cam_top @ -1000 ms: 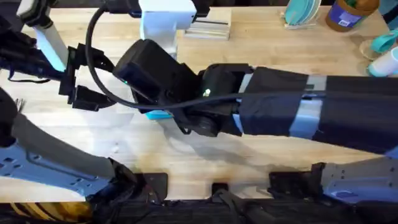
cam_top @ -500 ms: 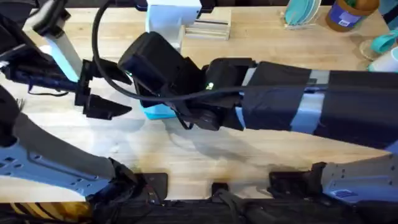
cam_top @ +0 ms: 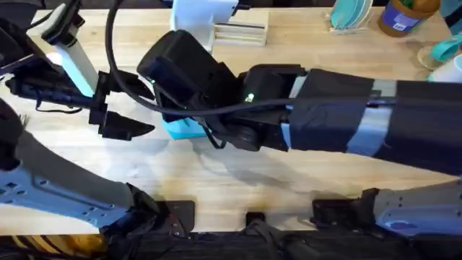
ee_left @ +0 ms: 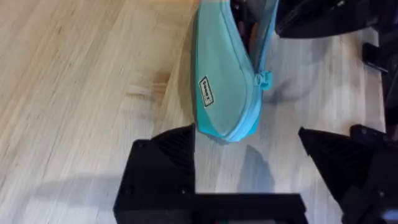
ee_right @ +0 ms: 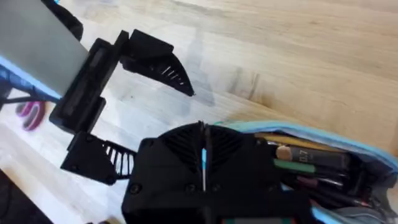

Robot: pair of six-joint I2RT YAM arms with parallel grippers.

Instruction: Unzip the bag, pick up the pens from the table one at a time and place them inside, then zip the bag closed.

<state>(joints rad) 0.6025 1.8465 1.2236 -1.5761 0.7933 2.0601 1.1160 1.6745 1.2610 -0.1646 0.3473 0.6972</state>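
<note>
Bag (cam_top: 183, 129) first: from overhead we see just a teal corner of it on the table (cam_top: 303, 180), poking out beneath our right arm, which reaches across the middle and covers most of it. Our left gripper (cam_top: 124, 108) sits just beside that corner, its two black fingers spread wide and holding nothing. Our right gripper is buried under its own arm in this view, so we cannot tell its state from above. In the left wrist view, the bag (ee_left: 224, 87) lies just ahead of our left gripper (ee_left: 249, 155), its rounded end between the two wide-apart fingers but touching neither; a small white label and a teal zipper pull (ee_left: 263, 79) show on it, and the far part of the opening gapes. In the right wrist view, the right gripper (ee_right: 203, 163) is pressed narrow at the bag's (ee_right: 348, 146) open mouth, on the teal edge; whether it actually pinches fabric we cannot tell. Pens (ee_right: 311, 160) lie inside the bag, right beside the right gripper. The left gripper (ee_right: 134, 102) stands open beyond it.
</note>
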